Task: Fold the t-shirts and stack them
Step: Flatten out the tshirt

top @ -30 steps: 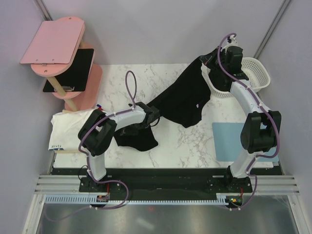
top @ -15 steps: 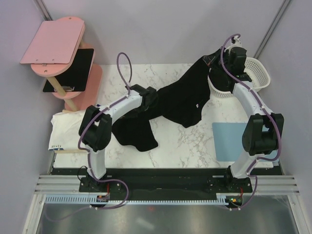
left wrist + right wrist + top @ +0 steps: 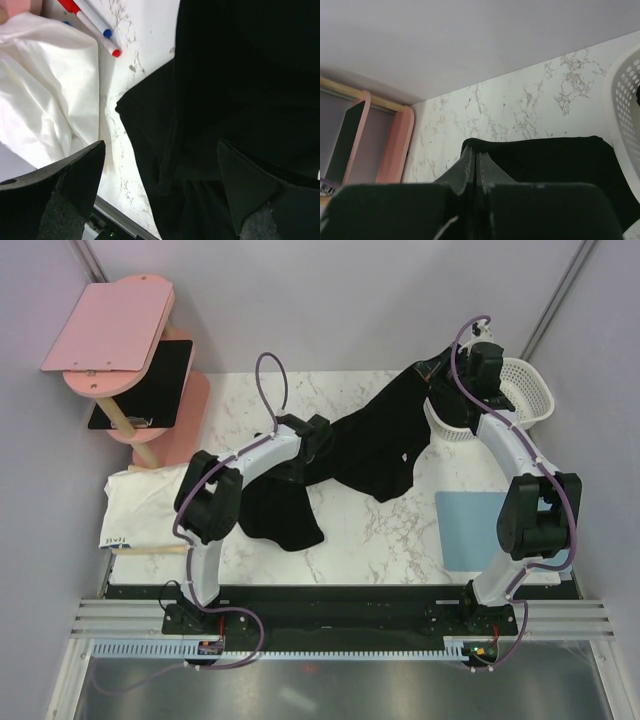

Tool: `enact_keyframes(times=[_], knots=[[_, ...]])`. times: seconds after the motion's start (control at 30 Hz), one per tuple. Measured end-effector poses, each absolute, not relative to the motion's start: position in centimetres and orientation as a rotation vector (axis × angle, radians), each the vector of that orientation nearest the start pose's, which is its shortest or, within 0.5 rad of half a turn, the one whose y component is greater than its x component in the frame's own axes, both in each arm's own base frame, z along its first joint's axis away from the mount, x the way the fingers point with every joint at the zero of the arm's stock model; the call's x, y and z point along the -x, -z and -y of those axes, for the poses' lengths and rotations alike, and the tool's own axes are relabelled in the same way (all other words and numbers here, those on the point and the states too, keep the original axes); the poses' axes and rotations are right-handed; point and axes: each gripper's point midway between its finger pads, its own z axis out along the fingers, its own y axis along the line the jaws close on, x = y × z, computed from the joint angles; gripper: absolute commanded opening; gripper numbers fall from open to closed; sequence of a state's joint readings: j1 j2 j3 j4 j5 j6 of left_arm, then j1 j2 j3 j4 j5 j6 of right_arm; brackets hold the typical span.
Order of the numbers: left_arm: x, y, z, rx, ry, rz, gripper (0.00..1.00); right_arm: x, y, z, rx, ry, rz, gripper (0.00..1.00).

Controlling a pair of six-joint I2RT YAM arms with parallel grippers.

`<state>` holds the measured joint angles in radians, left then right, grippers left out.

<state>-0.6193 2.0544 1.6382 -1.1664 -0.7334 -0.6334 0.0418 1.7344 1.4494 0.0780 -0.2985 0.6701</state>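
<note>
The black t-shirt (image 3: 370, 445) stretches from the right pincer (image 3: 475, 156) — fingers pinched shut on its edge — down across the table (image 3: 380, 530) and beneath the left pincer (image 3: 160, 147), whose fingers stand spread apart above the cloth. Left of that pincer lies a white t-shirt (image 3: 45, 95); right of the other, a basket (image 3: 525, 390).

A marble table (image 3: 370, 530) carries a blue sheet (image 3: 465, 530) near right, a white basket (image 3: 538, 390) far right and two markers (image 3: 100, 37) left. A pink shelf stand (image 3: 110, 325) holding a black board (image 3: 145, 380) stands far left.
</note>
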Motion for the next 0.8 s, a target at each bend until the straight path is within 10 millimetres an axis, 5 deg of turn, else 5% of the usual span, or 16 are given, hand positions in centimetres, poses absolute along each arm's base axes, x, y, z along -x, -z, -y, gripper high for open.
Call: enact_keyframes(times=[0.13, 0.4, 0.57, 0.8], knots=[[-32.5, -9.6, 12.3, 0.042, -0.653, -2.603, 0.95, -53.3, -28.1, -9.9, -0.352, -0.772, -1.802, 0.00], [-29.6, -16.3, 12.2, 0.280, 0.007, -2.409, 0.91, -52.9, -27.0, -9.9, -0.357, -0.772, -1.817, 0.00], [-28.8, -14.9, 12.3, 0.306, 0.107, -2.412, 0.90, -52.8, -27.3, -9.9, -0.355, -0.774, -1.811, 0.00], [-30.7, -11.5, 12.2, 0.249, -0.091, -2.535, 0.83, -52.8, -27.6, -10.0, -0.358, -0.784, -1.801, 0.00]])
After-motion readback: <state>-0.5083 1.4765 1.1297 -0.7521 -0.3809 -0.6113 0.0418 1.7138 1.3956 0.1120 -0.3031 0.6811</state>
